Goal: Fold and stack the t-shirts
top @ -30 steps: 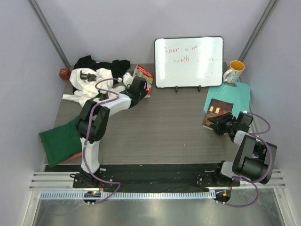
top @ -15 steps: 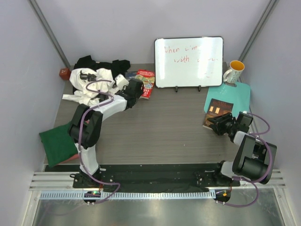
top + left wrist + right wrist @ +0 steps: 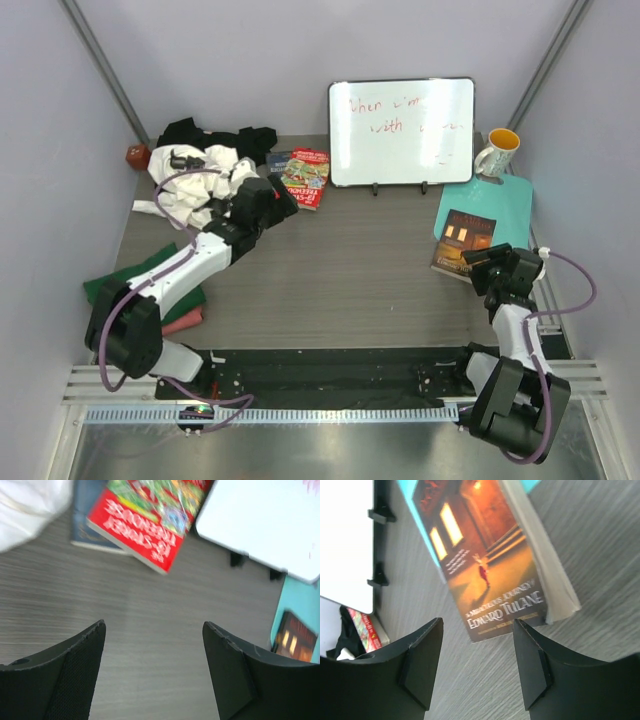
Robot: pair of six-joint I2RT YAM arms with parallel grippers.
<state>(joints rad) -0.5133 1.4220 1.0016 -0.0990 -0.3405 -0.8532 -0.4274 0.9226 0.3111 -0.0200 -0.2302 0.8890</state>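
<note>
A crumpled white t-shirt [image 3: 195, 185] with small black marks lies at the back left, over a black t-shirt [image 3: 215, 135]. A folded dark green t-shirt [image 3: 140, 285] sits at the left edge on a salmon pink one [image 3: 185, 322]. My left gripper [image 3: 283, 196] hovers just right of the white shirt, open and empty [image 3: 154, 626] over bare table; the white shirt [image 3: 30, 505] shows at the wrist view's top left. My right gripper [image 3: 474, 262] is open [image 3: 478, 622] and empty, just short of a brown book [image 3: 490, 565].
A red book [image 3: 306, 177] lies flat on a blue book [image 3: 278, 160] just left of the whiteboard [image 3: 400, 130]. The brown book [image 3: 462, 240] rests partly on a teal mat [image 3: 505, 200]. A mug [image 3: 497, 152] stands back right, and a reddish object [image 3: 137, 155] back left.
The left gripper opened and drew back from the red book, which was tilted up and now lies flat. The right gripper opened wider and pulled back from the brown book.
</note>
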